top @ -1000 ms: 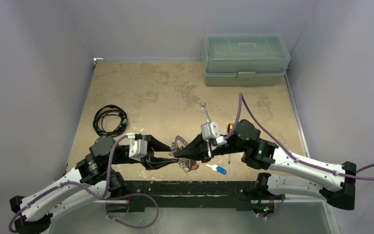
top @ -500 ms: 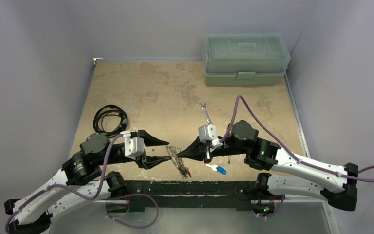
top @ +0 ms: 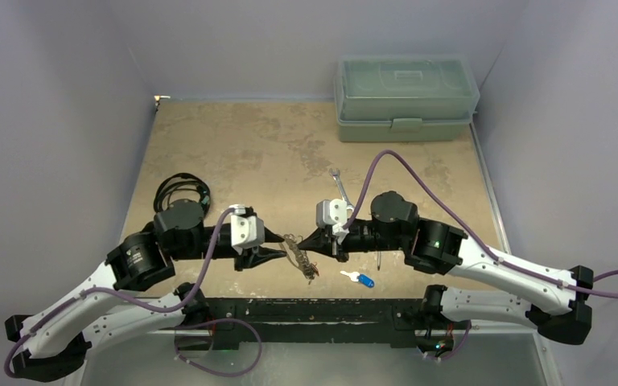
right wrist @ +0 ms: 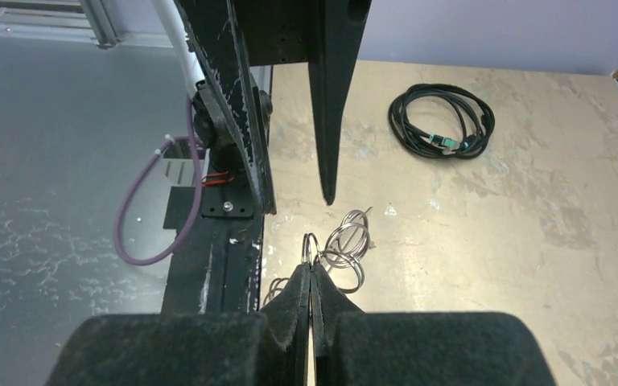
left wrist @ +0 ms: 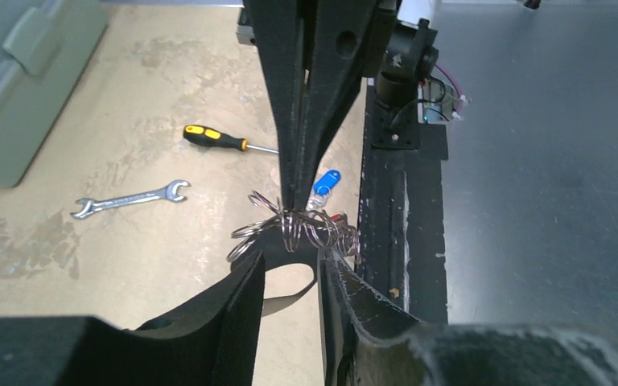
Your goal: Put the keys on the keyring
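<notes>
While I watch the near part of the table (top: 241,145), the right gripper (right wrist: 310,273) is pressed fully together, its 2 black fingers pinching 1 thin wire loop of the keyring (top: 299,256). From here the keyring reads as a tangle of silver wire loops bunched between the 2 tools, close to the dark rail (top: 330,310) along the table's front edge. I cannot tell whether the bunch hangs from the pinch or rests partly on the table.

The left gripper (left wrist: 290,261) faces the right one tip to tip. Its jaws stand a narrow way apart with nothing between them. Its fingertips sit right at the edge of the loops, and I cannot tell whether they touch the wire. A small red piece (left wrist: 339,217) shows among the loops on the rail side, too small for me to say what it is.

The blue key (top: 362,279), which has a pale tip, lies flat on the table just right of the keyring and apart from it, near the rail. On the far side of the right gripper lies a silver wrench (top: 339,183), and a yellow-and-black screwdriver (left wrist: 216,138) lies near it. A coiled black cable (right wrist: 444,143) sits well off to the left. A green toolbox (top: 406,96), lid down, stands at the far right corner.
</notes>
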### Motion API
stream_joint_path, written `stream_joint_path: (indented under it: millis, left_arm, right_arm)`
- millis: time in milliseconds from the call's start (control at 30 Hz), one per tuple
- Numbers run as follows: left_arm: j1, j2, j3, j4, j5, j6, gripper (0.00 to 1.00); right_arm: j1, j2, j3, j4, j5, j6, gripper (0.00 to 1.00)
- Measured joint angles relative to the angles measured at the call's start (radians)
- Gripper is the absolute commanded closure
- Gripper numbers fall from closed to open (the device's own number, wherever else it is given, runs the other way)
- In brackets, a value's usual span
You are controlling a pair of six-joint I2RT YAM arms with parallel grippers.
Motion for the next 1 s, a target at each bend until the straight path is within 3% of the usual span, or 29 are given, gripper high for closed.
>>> stream_joint_path:
  millis: [833, 1000]
  left_arm:
    - [0.000, 0.079, -0.051, 0.045, 0.063, 0.035, 0.78]
    - [0.000, 0.087, -0.051, 0.058, 0.063, 0.036, 0.86]
  right_arm:
    - [0.003, 0.001, 0.004, -0.040, 0.003, -0.013, 1.00]
    - [0.003, 0.001, 0.004, -0.040, 0.003, -0.013, 1.00]
